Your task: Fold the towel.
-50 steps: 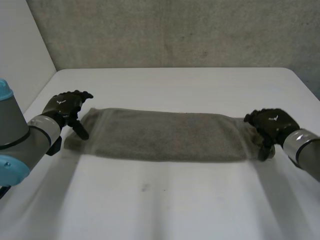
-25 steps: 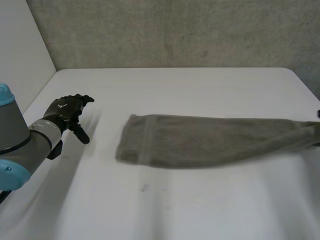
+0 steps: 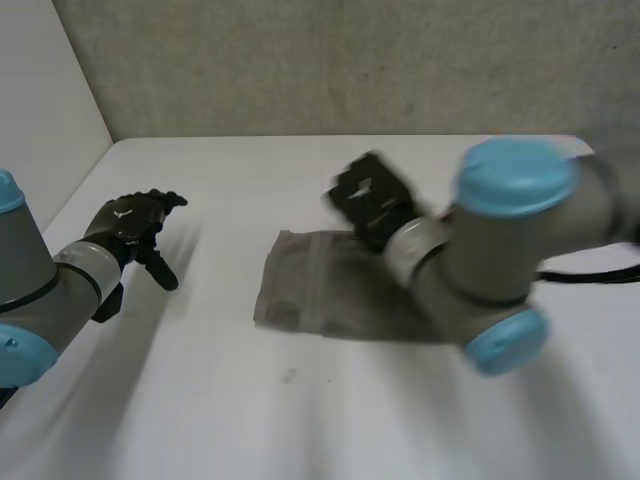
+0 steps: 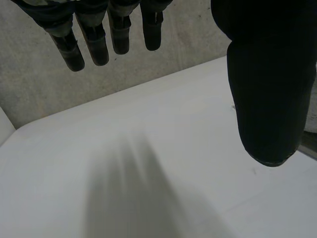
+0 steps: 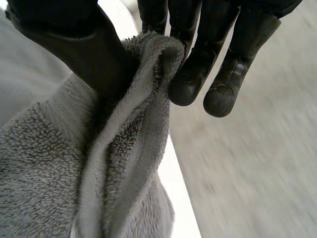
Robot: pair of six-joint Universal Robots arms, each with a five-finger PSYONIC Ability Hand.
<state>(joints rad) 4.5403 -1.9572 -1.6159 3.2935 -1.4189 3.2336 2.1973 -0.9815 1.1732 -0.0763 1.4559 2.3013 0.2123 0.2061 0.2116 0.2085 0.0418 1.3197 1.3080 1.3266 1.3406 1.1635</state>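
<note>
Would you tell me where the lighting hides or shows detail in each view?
Head view: the table is evenly lit, without glare. Left wrist view: the thumb of the left hand is a flat, unlit black mass. Right wrist view: the towel has well-lit pile, dark only in the fold by the right hand.

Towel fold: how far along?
Done: no finished fold lies flat yet. In hand: the right hand pinches a towel edge, raised over the part lying on the table. The left hand is open, off the towel. Left: lay that edge down, align, flatten.
</note>
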